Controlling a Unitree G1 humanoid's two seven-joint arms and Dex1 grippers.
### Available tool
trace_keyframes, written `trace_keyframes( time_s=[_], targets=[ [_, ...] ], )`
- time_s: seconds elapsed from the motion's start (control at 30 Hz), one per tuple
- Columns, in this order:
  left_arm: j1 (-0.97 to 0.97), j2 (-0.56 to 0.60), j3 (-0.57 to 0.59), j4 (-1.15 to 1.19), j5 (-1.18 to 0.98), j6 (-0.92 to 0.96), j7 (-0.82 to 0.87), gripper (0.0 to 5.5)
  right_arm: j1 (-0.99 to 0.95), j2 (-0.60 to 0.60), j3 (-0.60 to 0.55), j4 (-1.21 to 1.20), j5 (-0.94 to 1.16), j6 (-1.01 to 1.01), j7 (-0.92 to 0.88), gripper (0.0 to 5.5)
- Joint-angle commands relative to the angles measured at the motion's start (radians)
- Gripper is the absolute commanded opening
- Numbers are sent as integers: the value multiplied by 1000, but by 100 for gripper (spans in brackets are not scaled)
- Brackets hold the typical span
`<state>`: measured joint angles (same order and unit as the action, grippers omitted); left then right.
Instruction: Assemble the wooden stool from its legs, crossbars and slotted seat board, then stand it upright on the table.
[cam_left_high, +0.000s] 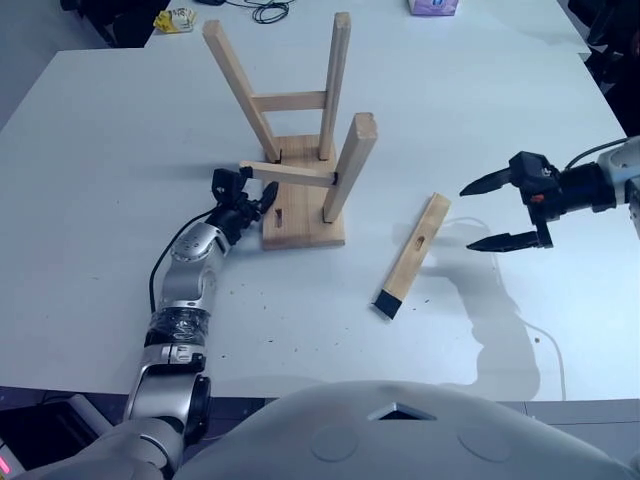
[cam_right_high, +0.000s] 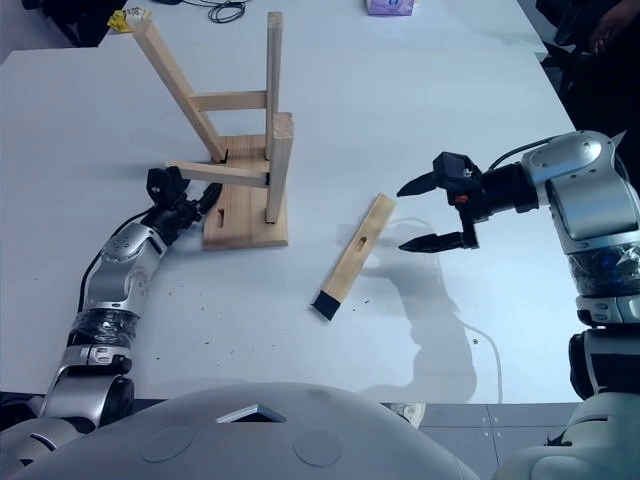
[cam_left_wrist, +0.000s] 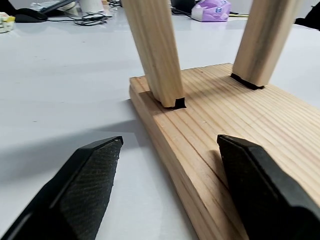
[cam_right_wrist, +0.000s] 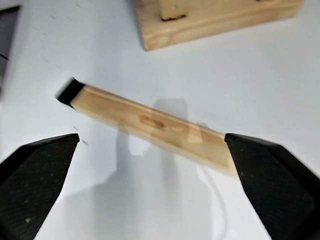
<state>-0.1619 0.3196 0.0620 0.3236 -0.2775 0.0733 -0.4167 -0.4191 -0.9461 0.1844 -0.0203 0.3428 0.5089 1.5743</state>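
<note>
We see bare, grainy wood in the seat board (cam_left_wrist: 240, 130) and loose leg (cam_left_high: 412, 252), on a smooth, faintly glossy table (cam_left_high: 100, 150).

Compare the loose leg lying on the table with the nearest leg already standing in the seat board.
Pose: the loose leg lies flat on the table; the fitted leg stands up from the seat board. State: the loose leg's slot is empty; the fitted leg carries a crossbar. Both are pale, square-section wood.

Two stool legs (cam_left_wrist: 152, 50) run off the left wrist view's top
</note>
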Motion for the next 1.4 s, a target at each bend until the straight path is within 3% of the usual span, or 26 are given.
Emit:
trace_keyframes(
  time_s=[0.03,0.23,0.5,0.77,0.87,1.03,1.27,1.4],
  targets=[
    [81,-10,34,-68,-6,49,29,350,94,45,-20,-255,133,212,-122,539],
    [236,-78,174,-448,-161,165,150,350,222,63,-4,-495,253,443,-298,539],
    [317,-132,251,-724,-252,278,289,350,335,21,201,-452,52,454,-510,539],
    [391,-178,262,-812,-260,278,332,350,328,-101,99,-391,84,381,-444,539],
    [429,-203,267,-833,-256,263,346,350,256,-143,115,-311,45,296,-372,539],
    [406,-205,260,-817,-247,260,345,350,145,-94,118,-226,27,283,-344,539],
    [430,-209,279,-822,-258,261,343,350,47,67,33,-149,9,385,-570,539],
    [419,-216,267,-813,-252,265,349,350,144,120,24,-172,-46,370,-712,539]
  ],
)
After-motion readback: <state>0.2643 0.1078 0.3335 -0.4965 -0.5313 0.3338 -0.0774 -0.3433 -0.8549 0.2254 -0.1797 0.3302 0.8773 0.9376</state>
